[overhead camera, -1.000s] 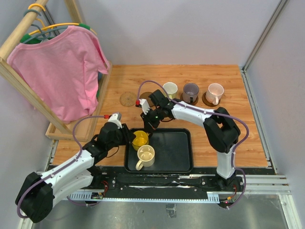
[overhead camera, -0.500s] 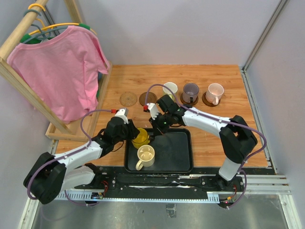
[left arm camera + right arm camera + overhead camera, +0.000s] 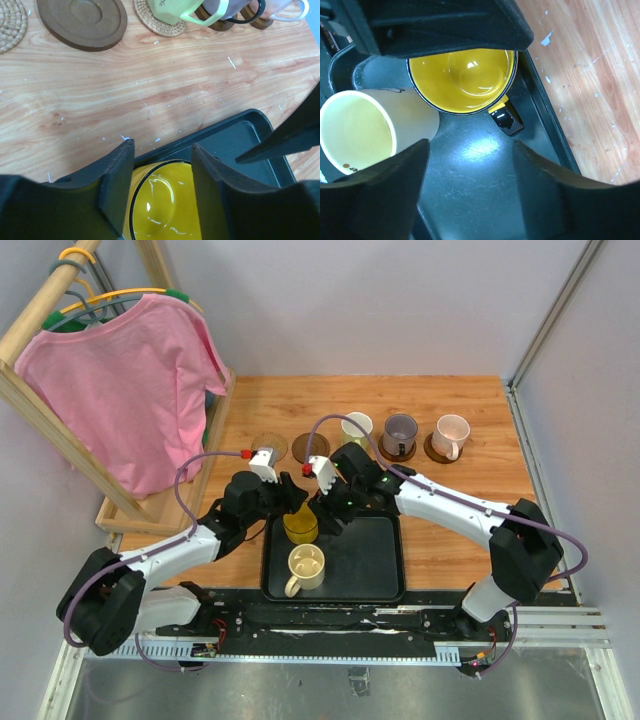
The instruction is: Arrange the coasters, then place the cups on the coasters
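The yellow cup (image 3: pixel 300 525) stands upright at the back left of the black tray (image 3: pixel 370 550), next to the cream cup (image 3: pixel 305 565). My left gripper (image 3: pixel 163 150) straddles the yellow cup (image 3: pixel 160 200) from the left, fingers apart and close to its wall. My right gripper (image 3: pixel 470 147) hovers open over the tray floor (image 3: pixel 470 190), just off the yellow cup's handle (image 3: pixel 505 120). Behind the tray lie an empty tan coaster (image 3: pixel 268 447) and an empty dark brown coaster (image 3: pixel 310 447). The whitish-green cup (image 3: pixel 357 427), purple cup (image 3: pixel 401 433) and pink cup (image 3: pixel 451 435) each sit on a coaster.
A wooden rack with a pink shirt (image 3: pixel 130 390) leans along the left side of the table. Grey walls close the back and right. The two arms meet over the tray's back left corner, cables looping above them.
Both grippers have opened. The left gripper has moved forward and right. The right gripper has shifted right and up over the tray.
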Robot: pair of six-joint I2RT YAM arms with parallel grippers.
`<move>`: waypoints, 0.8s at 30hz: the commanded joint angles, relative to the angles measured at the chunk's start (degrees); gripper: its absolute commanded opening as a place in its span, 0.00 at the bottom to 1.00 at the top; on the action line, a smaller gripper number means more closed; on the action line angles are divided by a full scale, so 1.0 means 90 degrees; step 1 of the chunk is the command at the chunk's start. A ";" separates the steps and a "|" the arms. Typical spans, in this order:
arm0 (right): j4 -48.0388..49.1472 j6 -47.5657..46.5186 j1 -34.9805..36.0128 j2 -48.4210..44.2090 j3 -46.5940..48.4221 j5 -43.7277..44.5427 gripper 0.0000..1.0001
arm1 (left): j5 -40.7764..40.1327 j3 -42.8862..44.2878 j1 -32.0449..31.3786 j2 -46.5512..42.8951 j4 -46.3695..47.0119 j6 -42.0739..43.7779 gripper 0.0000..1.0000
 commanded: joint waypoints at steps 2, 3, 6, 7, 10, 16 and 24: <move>-0.0420 -0.0761 0.0203 0.0141 0.0251 0.0553 0.80 | 0.0029 0.0193 -0.0036 -0.0118 0.0226 0.0170 0.58; -0.0432 -0.0887 0.0198 0.0134 0.0238 0.0639 0.85 | -0.0017 0.0185 -0.0036 -0.0188 0.0160 0.0181 0.60; -0.0438 -0.1301 0.0189 0.0058 0.0162 0.0879 0.99 | -0.0188 0.0130 -0.0036 -0.0477 -0.0054 0.0204 0.61; -0.0432 -0.1476 0.0189 0.0013 0.0139 0.0927 0.99 | -0.0254 0.0102 -0.0037 -0.0595 -0.0131 0.0198 0.62; -0.0403 -0.1915 0.0181 -0.0091 0.0093 0.1212 0.99 | -0.0481 0.0007 -0.0036 -0.0916 -0.0292 0.0206 0.64; -0.0336 -0.2325 -0.0128 0.0023 0.0308 0.1028 0.96 | -0.0776 -0.0115 -0.0037 -0.1310 -0.0536 0.0197 0.66; -0.0593 -0.2624 -0.0353 0.0681 0.0849 -0.0254 0.95 | -0.0971 -0.0270 -0.0036 -0.1531 -0.0633 0.0088 0.67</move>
